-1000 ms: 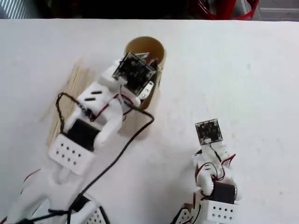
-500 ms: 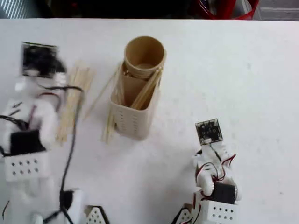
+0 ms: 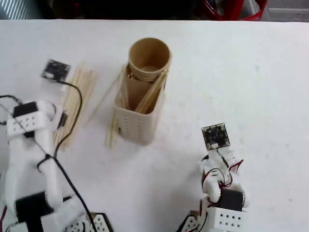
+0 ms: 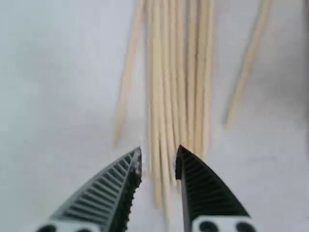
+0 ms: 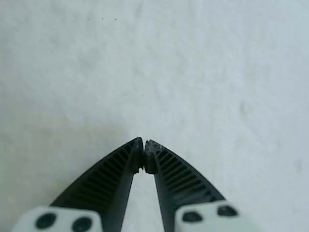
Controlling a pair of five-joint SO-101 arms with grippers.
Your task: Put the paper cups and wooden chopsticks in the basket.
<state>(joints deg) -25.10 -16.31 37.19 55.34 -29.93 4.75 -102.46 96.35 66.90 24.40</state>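
From above, pale wooden chopsticks (image 3: pixel 72 104) lay on the white tabletop (image 3: pixel 251 72) near a cream perforated basket (image 3: pixel 137 123) holding a tan paper cup (image 3: pixel 148 55). At the left wrist, the left fingers (image 4: pixel 200 188) stood slightly parted, with chopstick ends between their tips. At the right wrist, the right fingers (image 5: pixel 118 171) were closed and empty.

paper cup (image 3: pixel 149 57) in basket (image 3: pixel 136 126), far end | chopsticks pile (image 3: pixel 83 83) on table (image 3: pixel 251 72), left of basket | left gripper (image 4: pixel 159 152) over pile

Paper cup (image 3: pixel 149 59) stands in basket (image 3: pixel 136 126) beside loose chopsticks (image 3: pixel 71 104).
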